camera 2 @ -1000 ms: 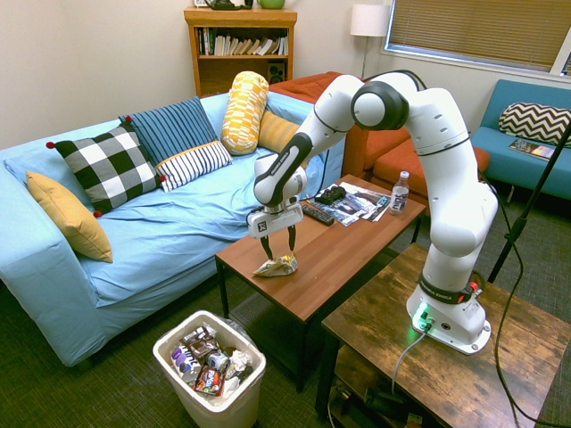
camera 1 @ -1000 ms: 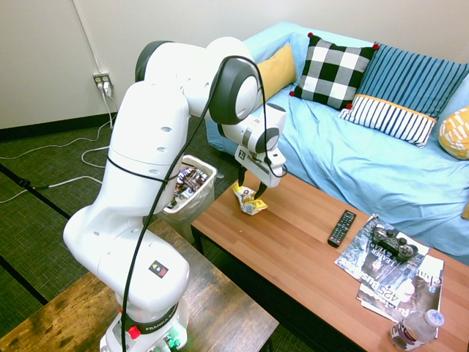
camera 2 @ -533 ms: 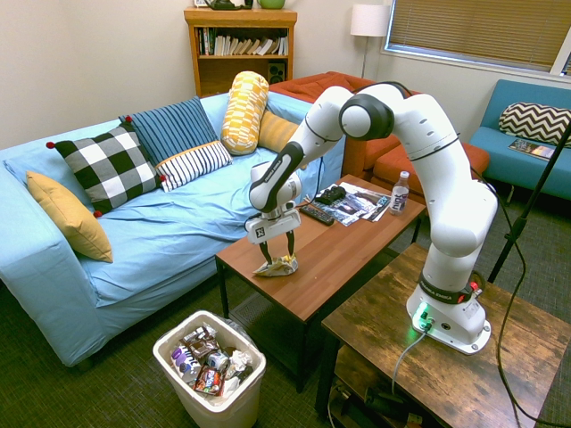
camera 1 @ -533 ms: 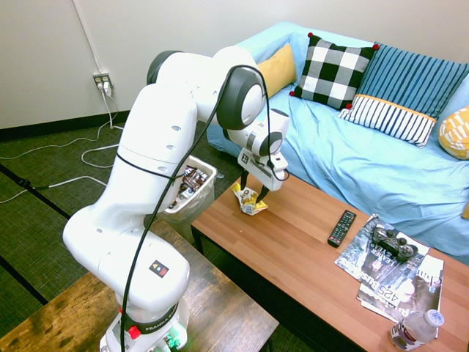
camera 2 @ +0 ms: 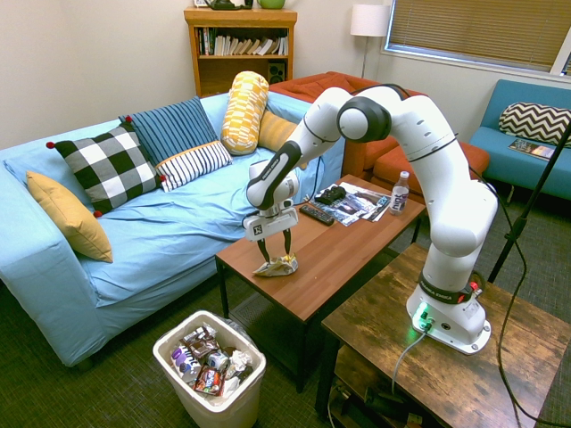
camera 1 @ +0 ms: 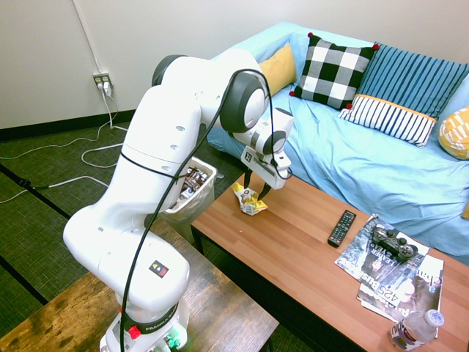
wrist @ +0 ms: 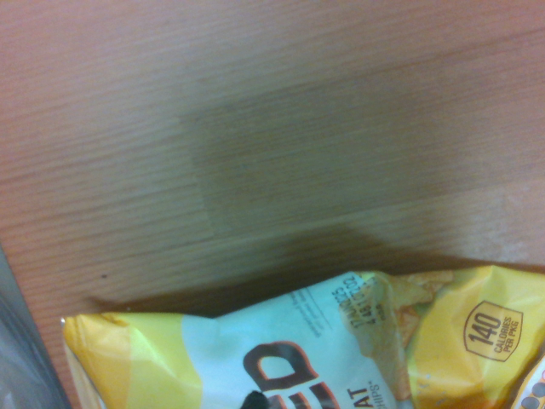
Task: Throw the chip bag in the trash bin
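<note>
- Chip bag: I log one crumpled yellow and white foil bag, lying on the wooden worktop at the end nearest the trash bin. In the wrist view the chip bag fills the lower part of the picture, with dark print and a "140 calories" badge readable; bare wood grain above it.
- Gripper: I see it pointing down at the chip bag, jaws spread to either side of the bag's top, tips low at the foil. Whether the tips press the foil I cannot tell.
- Trash bin: white, rectangular, on the carpet just off the worktop's end, upright, holding a heap of dark and white wrappers. In the first exterior view the arm hides much of it.
- Remote control: black, flat on the worktop, well apart from the chip bag.
- Magazines: a small overlapping pile on the far end of the worktop, with a black game controller on top.
- Water bottle: clear, standing at the worktop's far corner.
- Sofa: light blue cover, running along the worktop's long side; carries a checked cushion, striped cushions and yellow cushions.
</note>
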You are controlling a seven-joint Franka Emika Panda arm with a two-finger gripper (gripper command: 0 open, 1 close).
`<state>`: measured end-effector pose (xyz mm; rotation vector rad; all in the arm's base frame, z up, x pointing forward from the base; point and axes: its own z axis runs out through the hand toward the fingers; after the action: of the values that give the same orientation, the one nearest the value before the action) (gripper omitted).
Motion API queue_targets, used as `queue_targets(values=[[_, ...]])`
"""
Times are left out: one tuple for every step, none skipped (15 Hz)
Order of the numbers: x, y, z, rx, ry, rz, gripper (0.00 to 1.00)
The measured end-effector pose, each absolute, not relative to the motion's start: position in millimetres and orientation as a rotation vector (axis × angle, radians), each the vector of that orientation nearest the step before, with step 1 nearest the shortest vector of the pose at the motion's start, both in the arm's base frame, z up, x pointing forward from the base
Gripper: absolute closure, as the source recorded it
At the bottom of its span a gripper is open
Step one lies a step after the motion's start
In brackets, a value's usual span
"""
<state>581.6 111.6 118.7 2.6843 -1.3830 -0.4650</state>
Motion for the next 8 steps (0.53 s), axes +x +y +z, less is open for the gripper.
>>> queue_targets(values=[[582.0,111.9,119.4,2.686,-1.378,-0.473,1.0],[581.8,112.1,119.8,2.686,-1.374,-0.486,1.0],[581.5,112.5,120.1,2.688,-1.369,-0.499,1.0],[580.6,112.6,119.7,2.686,-1.362,-0.512,1.0],[579.6,112.7,118.6,2.683,-1.356,-0.524,1.0],[578.5,113.1,116.5,2.678,-1.35,-0.538,1.0],[578.2,114.0,113.8,2.677,-1.347,-0.546,1.0],[578.2,114.8,111.1,2.677,-1.344,-0.552,1.0]])
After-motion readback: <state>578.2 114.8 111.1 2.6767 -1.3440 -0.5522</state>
